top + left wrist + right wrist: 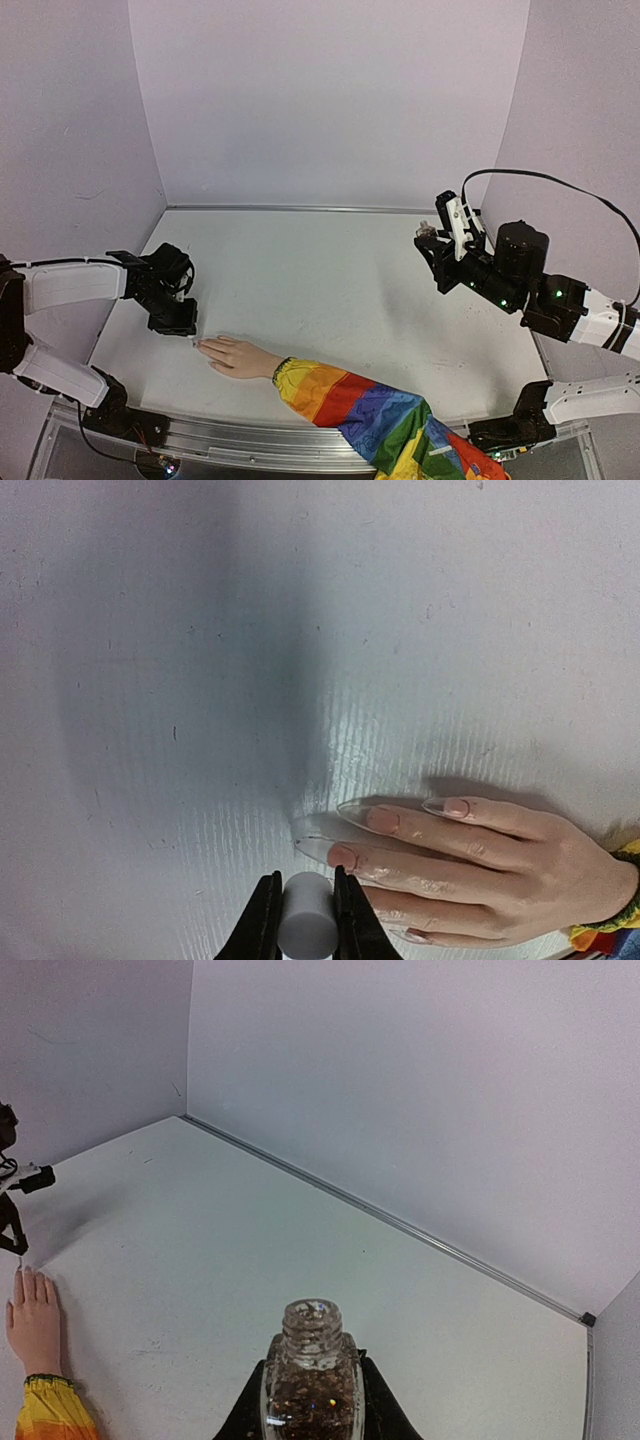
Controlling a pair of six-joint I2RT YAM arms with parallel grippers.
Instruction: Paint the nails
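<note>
left jaws: narrow gap, clamped on a short white cylinder [305,920] that fills the space between them. Bottom centre of left wrist view, centre left of top view.
white cylinder end: just beside the fingertips of the mannequin hand [480,870]. Cannot tell whether it touches them, and no brush tip can be made out.
right jaws: closed around a small clear bottle [312,1380], which stands upright at bottom centre of right wrist view. Its neck is open with no cap on, and the contents are brownish and speckled.
right arm: held up above the table [330,290], right of centre in top view, well apart from the hand.
nails [383,820]: lower right of left wrist view, pale pink and close to skin tone. Clear pointed tips run past the fingertips toward frame left.
mannequin hand in top view [235,355]: lies palm down and flat on the table, lower centre-left, fingers pointing left at the left jaws.
sleeve [370,410]: rainbow striped, runs from the wrist to the lower right edge of the frame.
</note>
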